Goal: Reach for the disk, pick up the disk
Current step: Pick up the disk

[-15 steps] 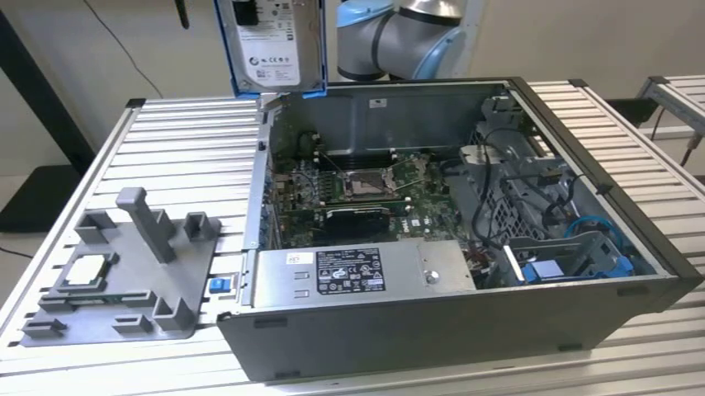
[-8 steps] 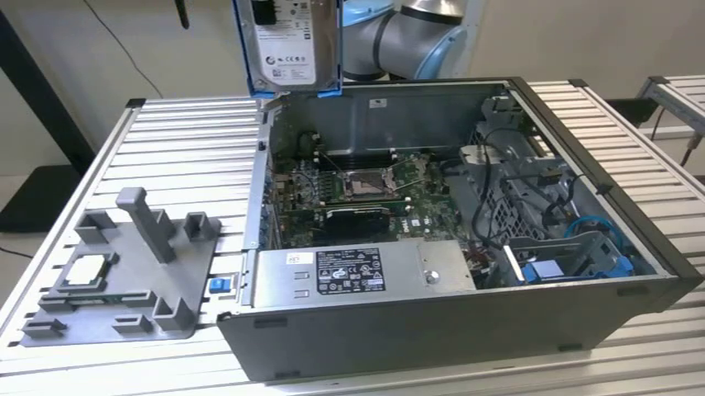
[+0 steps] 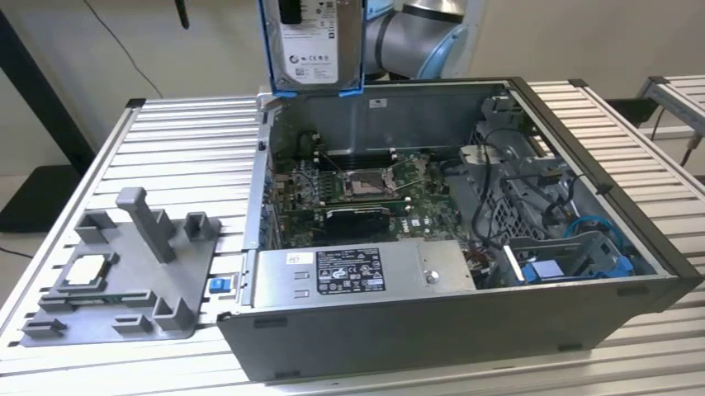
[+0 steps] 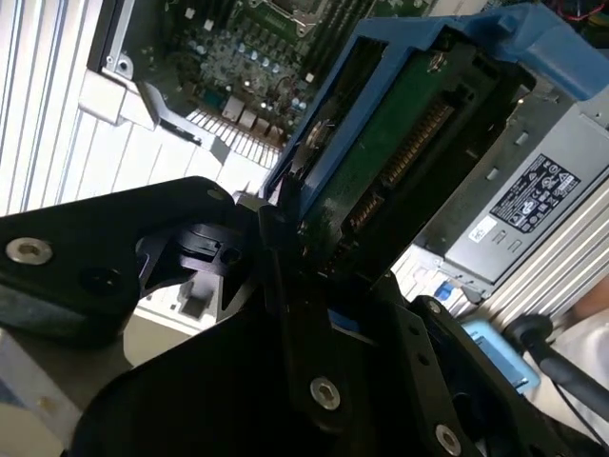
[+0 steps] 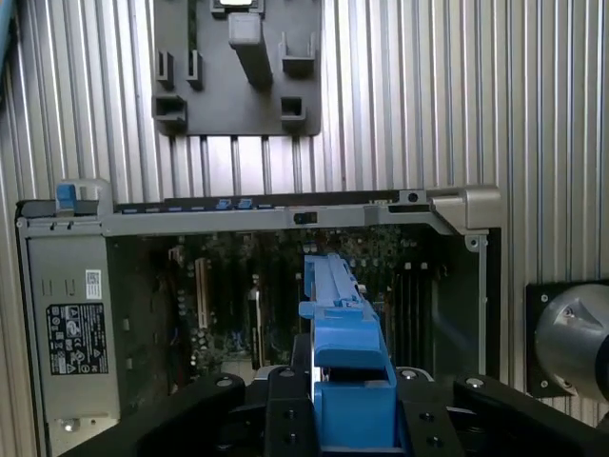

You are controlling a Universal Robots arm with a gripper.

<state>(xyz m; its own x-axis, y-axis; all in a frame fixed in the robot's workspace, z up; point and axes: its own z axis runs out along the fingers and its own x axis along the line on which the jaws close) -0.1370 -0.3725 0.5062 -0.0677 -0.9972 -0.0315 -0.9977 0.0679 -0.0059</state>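
Hanging upright in the air, the disk [image 3: 312, 45] [image 4: 400, 124] [image 5: 338, 314] sits above the far edge of the open computer case [image 3: 463, 322], white label toward the exterior view. In both wrist views the black pincer [image 4: 328, 257] [image 5: 347, 400] is pinching the disk across its blue-edged faces. The case rests on the slatted counter [image 3: 187, 140], with a grey fixture [image 3: 132, 280] just beside it.

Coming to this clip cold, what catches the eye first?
The disk, silver with a bright blue bracket, is held upright at the top of the exterior view, above the far corner of the open computer case. In the first wrist view the gripper is clamped on it. On the exterior view's left, a grey fixture carrying a small square chip lies on the slatted table.
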